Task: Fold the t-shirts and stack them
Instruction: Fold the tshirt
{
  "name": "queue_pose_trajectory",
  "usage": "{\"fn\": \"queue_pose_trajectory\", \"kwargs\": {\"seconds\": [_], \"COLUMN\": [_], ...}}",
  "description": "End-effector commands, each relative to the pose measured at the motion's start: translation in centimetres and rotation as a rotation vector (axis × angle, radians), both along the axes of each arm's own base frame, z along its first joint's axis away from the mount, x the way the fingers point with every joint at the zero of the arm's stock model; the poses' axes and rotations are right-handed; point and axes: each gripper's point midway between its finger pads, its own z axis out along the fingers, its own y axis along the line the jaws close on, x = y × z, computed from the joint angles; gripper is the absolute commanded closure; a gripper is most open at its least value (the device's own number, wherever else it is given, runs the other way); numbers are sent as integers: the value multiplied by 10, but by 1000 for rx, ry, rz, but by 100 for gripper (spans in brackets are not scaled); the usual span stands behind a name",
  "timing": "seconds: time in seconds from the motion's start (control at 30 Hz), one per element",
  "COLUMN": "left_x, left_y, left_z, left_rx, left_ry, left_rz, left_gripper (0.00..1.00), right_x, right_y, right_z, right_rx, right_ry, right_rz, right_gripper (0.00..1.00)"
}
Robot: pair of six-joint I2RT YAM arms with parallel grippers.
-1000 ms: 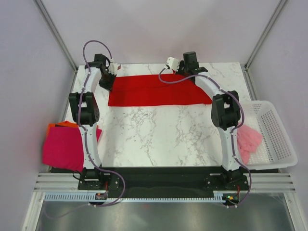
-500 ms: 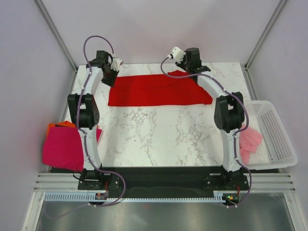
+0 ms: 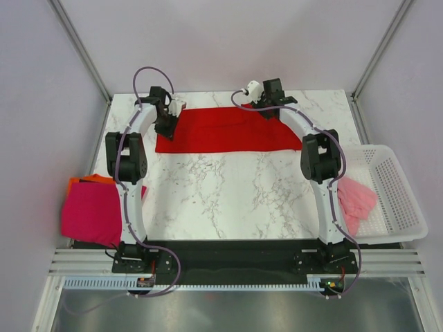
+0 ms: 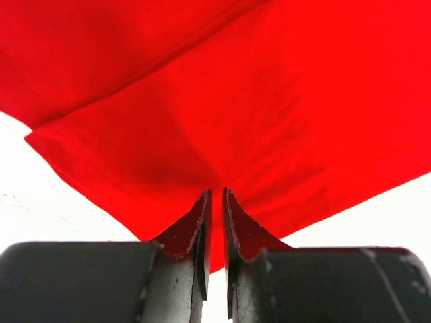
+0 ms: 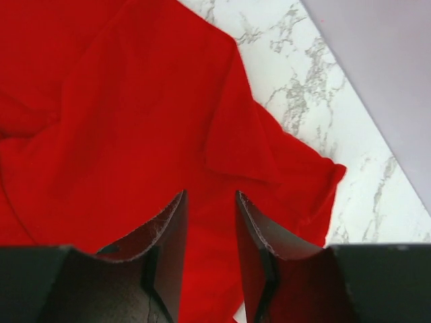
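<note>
Red shirt lies folded flat across the far middle of the table. Left gripper is over its left end, jaws nearly together with a thin slit; cannot tell whether cloth is nipped. Right gripper is over the right end, jaws apart, holding nothing. Magenta shirt sits at the left edge.

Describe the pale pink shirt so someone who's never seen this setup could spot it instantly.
Go to the right edge of the marble table, where a white basket sits. The pale pink shirt is bunched at the basket's left end. The red shirt and magenta shirt lie flat; this one is crumpled.
</note>
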Motion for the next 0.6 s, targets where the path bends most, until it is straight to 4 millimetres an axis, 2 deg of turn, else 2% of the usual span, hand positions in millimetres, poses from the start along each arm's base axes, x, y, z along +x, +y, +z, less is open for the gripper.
{"fn": "queue_pose_trajectory", "kwargs": {"seconds": [0.0, 0.33, 0.57], "left_x": [-1, -3, -6], "left_y": [-1, 4, 8], "left_z": [-4, -6, -7], "left_rx": [-17, 8, 28], "left_ry": [9, 12, 19], "left_rz": [22, 27, 27], "left_gripper": [83, 83, 83], "right_x": [10, 25, 33], "right_y": [7, 3, -2], "right_z": [12, -15, -26], "right_rx": [39, 17, 1], "right_ry": [-22, -14, -17], "right_rz": [3, -6, -9], "right_gripper": [59, 61, 64]}}
